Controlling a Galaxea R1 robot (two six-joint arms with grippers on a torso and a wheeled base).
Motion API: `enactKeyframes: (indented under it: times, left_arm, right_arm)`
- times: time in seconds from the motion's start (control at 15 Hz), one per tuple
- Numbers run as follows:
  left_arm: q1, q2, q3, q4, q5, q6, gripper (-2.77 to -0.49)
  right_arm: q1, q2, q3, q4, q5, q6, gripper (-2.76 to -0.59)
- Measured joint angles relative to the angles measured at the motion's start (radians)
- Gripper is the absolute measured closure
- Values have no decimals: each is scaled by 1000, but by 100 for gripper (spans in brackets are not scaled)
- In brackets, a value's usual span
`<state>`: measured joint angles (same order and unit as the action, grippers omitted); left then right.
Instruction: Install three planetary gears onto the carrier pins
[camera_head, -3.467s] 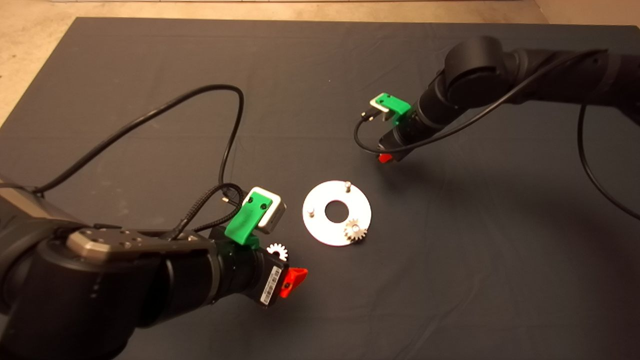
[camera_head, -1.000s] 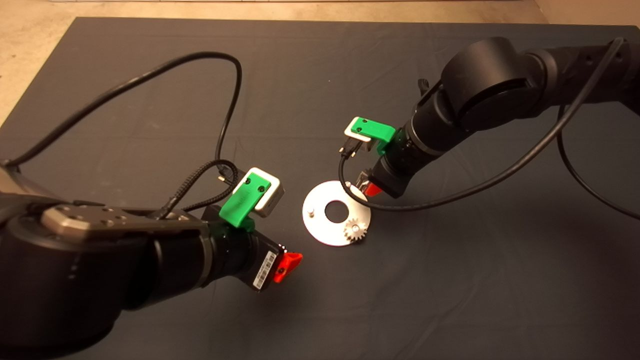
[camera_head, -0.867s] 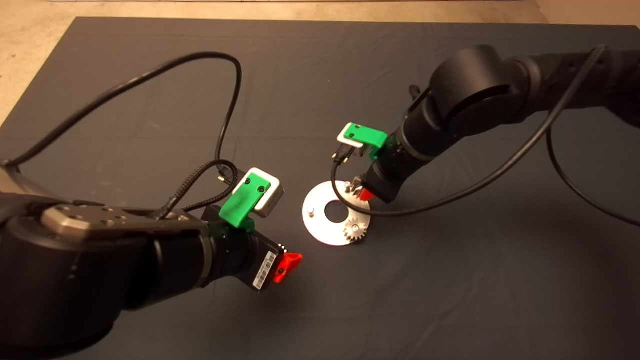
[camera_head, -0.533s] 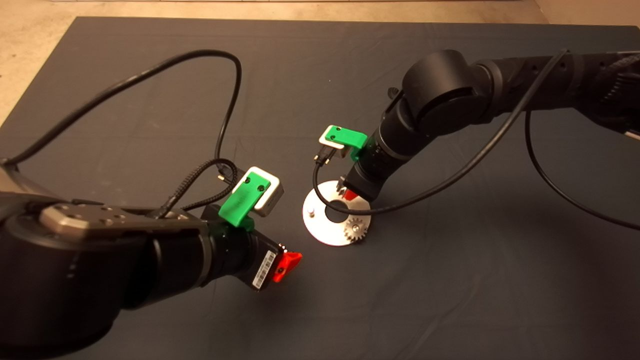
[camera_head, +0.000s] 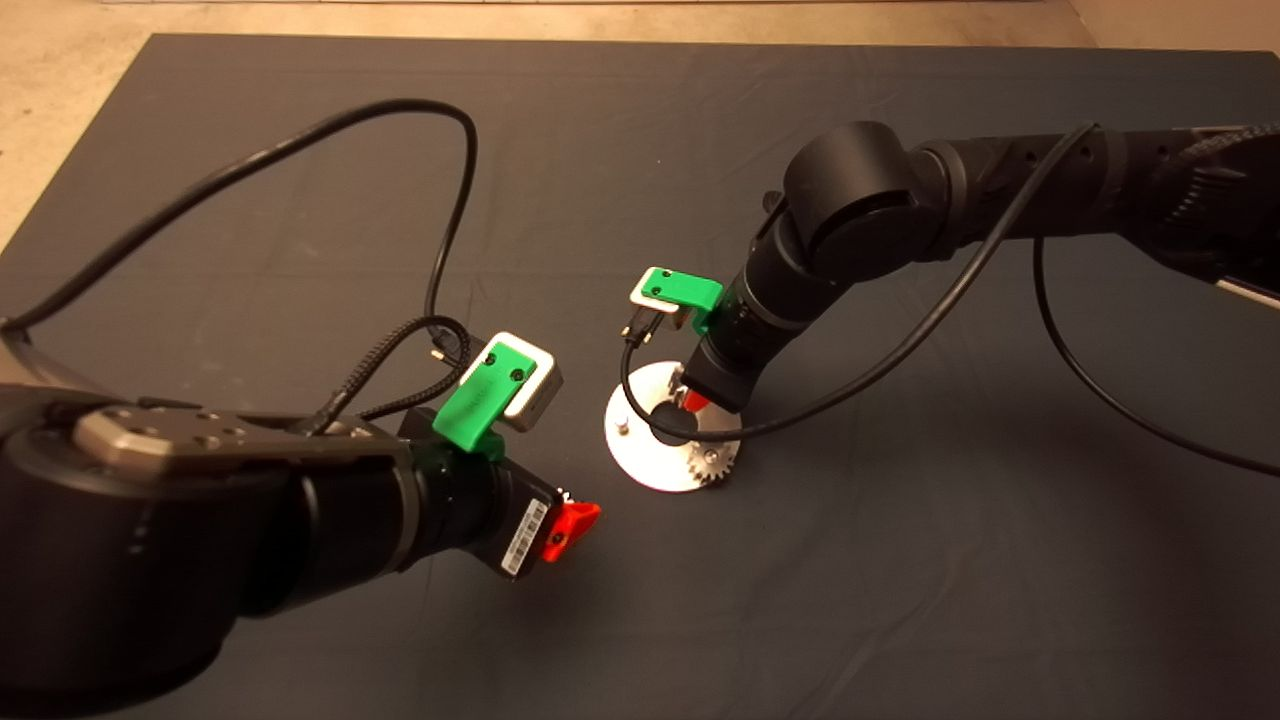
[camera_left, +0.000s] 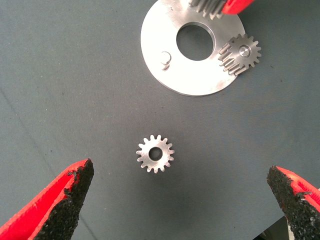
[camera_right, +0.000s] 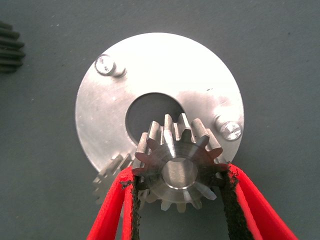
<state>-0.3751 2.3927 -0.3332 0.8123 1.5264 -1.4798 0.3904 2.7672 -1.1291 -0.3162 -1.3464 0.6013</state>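
Farthest left, the left gripper (camera_head: 572, 519) hangs low over the mat (camera_head: 640, 130) with its fingers (camera_left: 60, 200) spread wide and nothing between them; a loose gear (camera_left: 155, 154) lies flat on the mat between and just ahead of them, well apart from the disc (camera_left: 200, 82). Past that gear sits the disc with its large centre hole, and on its near rim one bare pin (camera_left: 166, 58) stands free — a second gear (camera_left: 240, 54) is already seated on the pin at the disc's right side. Over the disc the right gripper (camera_right: 177, 202) is clamped on the third gear (camera_right: 177, 162), pads against its toothed flanks, bore facing the wrist camera. That gear hangs over the disc's edge beside the centre hole, with a bare pin (camera_right: 227, 128) just off to one side of the fingers and not under the bore. To do this step well, I judge the gripper should slide sideways until bore and pin tip line up, keep the gear level, lower gently and let go only once it has dropped onto the pin — a tilted gear would likely jam on the tip. The right arm's cable (camera_head: 650, 410) loops low over the disc and could snag; the seated gear's teeth lie close by, so the descent needs care.
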Motion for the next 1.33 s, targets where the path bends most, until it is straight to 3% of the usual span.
enactKeyframes:
  times: [0.33, 0.73, 1.33]
  left_arm:
    - [0, -2, 0, 0, 0, 0, -251]
    - [0, -2, 0, 0, 0, 0, -251]
    - [-8, -2, 0, 0, 0, 0, -251]
  right_arm:
    - [-9, -2, -41, -24, -3, -29, -89]
    - [-9, -2, -64, -25, -3, -62, -89]
    - [-9, 1, -77, -26, 1, -66, -89]
